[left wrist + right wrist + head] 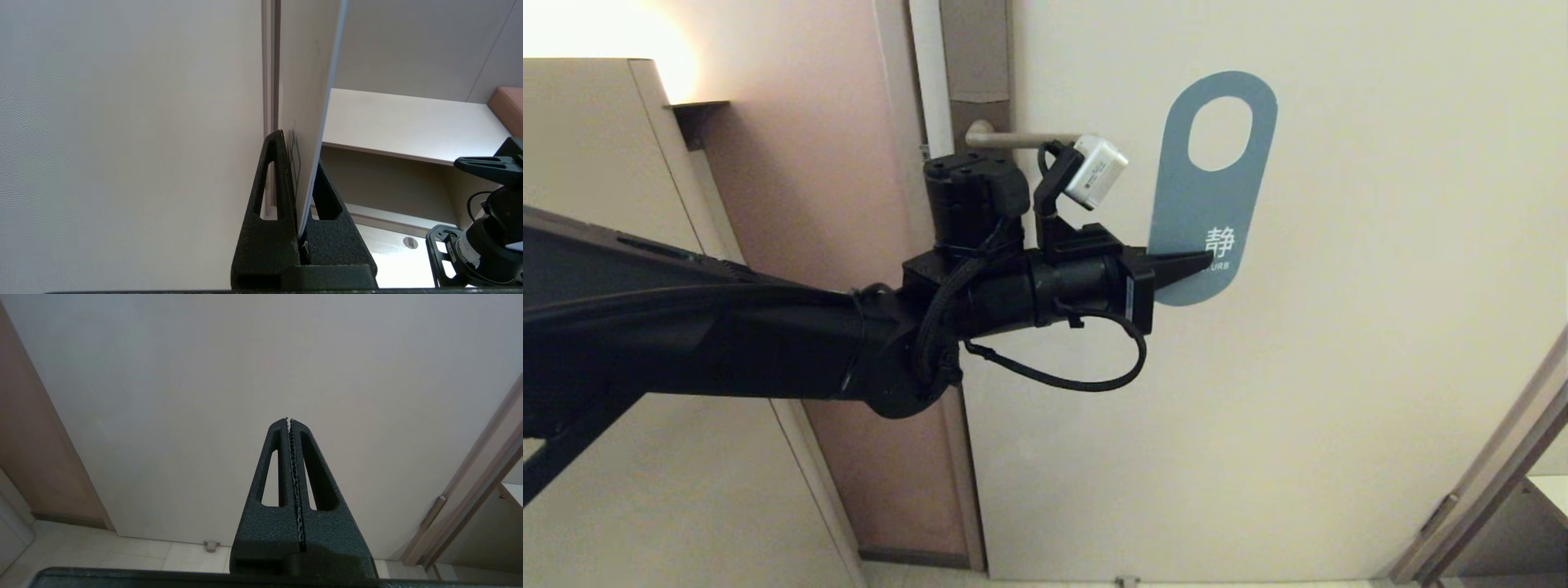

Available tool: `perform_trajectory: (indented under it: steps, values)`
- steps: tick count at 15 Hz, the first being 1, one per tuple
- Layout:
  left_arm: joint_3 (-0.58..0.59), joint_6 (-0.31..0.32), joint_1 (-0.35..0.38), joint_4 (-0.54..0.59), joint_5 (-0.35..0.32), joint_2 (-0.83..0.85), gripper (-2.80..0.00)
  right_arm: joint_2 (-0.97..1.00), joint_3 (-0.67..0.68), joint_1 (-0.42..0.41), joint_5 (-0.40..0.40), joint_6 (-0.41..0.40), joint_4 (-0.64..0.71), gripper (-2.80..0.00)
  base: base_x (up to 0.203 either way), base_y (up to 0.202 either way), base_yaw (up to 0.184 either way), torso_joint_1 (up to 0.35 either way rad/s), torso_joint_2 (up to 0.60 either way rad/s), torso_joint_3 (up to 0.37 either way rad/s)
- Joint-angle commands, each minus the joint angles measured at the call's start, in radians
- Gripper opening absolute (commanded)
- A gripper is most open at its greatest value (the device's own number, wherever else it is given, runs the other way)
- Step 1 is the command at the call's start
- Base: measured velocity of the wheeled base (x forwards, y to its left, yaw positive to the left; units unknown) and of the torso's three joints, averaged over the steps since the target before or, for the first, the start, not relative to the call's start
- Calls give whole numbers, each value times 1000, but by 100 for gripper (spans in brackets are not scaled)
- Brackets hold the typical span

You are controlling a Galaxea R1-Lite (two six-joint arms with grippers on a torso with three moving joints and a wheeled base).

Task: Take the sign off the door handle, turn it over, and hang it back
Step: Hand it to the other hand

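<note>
Clear of the door handle (1021,139), the sign (1205,196), blue face shown, is clamped in the left hand (1188,265); turning and rehanging remain. The right hand (289,420) is clenched on nothing.

Count, head view: one sign (1207,196), blue face toward the camera, one round-ended hole through it, one large white character printed low on it, one line of small white letters beneath. One door handle (1021,140), a single lever, on one tall plate (977,57). One door (1339,367). One robot arm in this view, ending in one left hand (1188,263); one white camera module (1097,171) on that wrist; one looping black cable (1086,380) below it.

Wrist views: one right hand (289,420) with two fingers. One door stop (211,545) on the floor. Hands total: two.
</note>
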Motion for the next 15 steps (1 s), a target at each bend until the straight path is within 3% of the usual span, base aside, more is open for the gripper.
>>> perform_trajectory:
  steps: [1, 5, 8, 12, 15]
  values:
    - [-1, 0, 0, -4, -4, 3, -280, 0, -20, 0, 1, 0, 11, -280, 0, 0, 0, 0, 0, 0]
    - [0, 0, 1, -4, -4, 1, -280, 27, -186, 0, 10, 20, 148, -280, 0, 0, 0, 0, 0, 0]
    - [-1, 0, 1, -4, -4, -2, -280, 189, -272, 11, 11, 38, 155, -280, 0, 0, 0, 0, 0, 0]
    - [-5, -2, 1, -5, -5, -3, -280, 524, -382, 43, 21, 85, 45, -280, 0, 0, 0, 0, 0, 0]
    - [-25, -16, 7, -4, -12, 1, -280, 755, -434, 50, 107, 97, -79, -280, 0, 0, 0, 0, 0, 0]
